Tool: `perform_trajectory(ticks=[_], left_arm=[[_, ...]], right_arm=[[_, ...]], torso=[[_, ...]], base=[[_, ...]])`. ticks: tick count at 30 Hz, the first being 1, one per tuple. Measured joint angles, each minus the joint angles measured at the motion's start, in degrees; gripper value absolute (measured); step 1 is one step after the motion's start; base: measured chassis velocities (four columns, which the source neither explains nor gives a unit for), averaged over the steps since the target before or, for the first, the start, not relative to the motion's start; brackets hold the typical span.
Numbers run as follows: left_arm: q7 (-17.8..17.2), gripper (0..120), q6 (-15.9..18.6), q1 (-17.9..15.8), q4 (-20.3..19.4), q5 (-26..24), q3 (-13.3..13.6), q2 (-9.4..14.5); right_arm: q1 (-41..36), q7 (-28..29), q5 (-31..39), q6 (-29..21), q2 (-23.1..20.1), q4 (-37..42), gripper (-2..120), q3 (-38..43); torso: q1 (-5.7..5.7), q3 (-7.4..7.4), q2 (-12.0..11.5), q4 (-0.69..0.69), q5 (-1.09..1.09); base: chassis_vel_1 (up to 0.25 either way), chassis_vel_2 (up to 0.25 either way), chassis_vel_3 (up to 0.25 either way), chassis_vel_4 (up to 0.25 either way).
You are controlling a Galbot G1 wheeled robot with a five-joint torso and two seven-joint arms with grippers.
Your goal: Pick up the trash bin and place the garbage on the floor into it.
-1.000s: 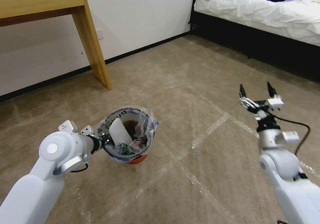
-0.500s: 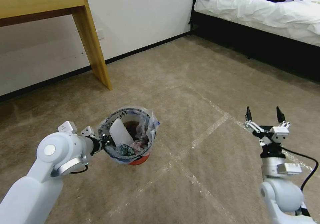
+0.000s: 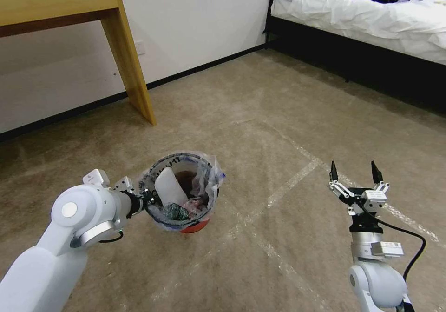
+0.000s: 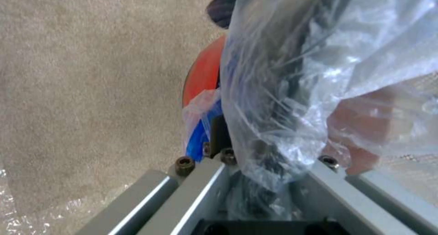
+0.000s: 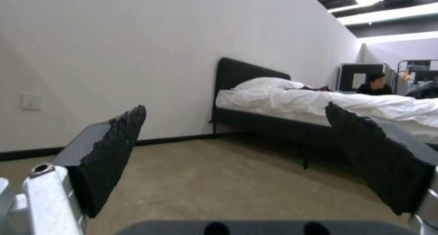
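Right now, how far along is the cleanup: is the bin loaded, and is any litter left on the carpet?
Done, by the look of it: the trash bin already holds garbage, including a flat white piece, a bottle and wrappers. In hand: the left pincer grips the bin's rim at the bag. The right pincer hangs open and empty over the floor. Left: no loose litter shows on the carpet in view.

Open floor between desk leg and bed.
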Motion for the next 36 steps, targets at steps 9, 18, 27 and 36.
perform_trajectory(ticks=[9, 18, 27, 36], left_arm=[[-1.62, 0, -0.22, 0.58, 1.53, -1.52, -0.04, -1.06], [-2.55, 0, -0.21, 1.90, 2.90, -1.87, -0.48, -1.86], [-2.62, 0, -0.13, 3.05, 5.20, -1.04, -0.23, -2.86], [-1.31, 0, 0.29, 3.77, 7.82, 0.98, 0.06, -3.26]], right_arm=[[0.18, -0.59, -0.73, 2.10, 0.89, -1.07, 100, -1.21], [0.08, -2.20, -1.51, 3.58, 2.38, -1.79, 100, -1.46], [-0.58, -2.93, -1.52, 4.81, 2.91, -1.99, 100, -0.98], [-0.82, -3.41, -1.50, 5.16, 3.35, -2.09, 100, -0.77]], torso=[[0.00, 0.00, 0.00, 0.00, 0.00], [0.00, 0.00, 0.00, 0.00, -0.01], [0.00, 0.00, 0.00, 0.00, -0.01], [0.00, 0.00, 0.00, 0.00, -0.01]], base=[[0.000, 0.000, 0.000, 0.000], [0.000, 0.000, 0.000, 0.000], [0.000, 0.000, 0.000, 0.000], [0.000, 0.000, 0.000, 0.000]])
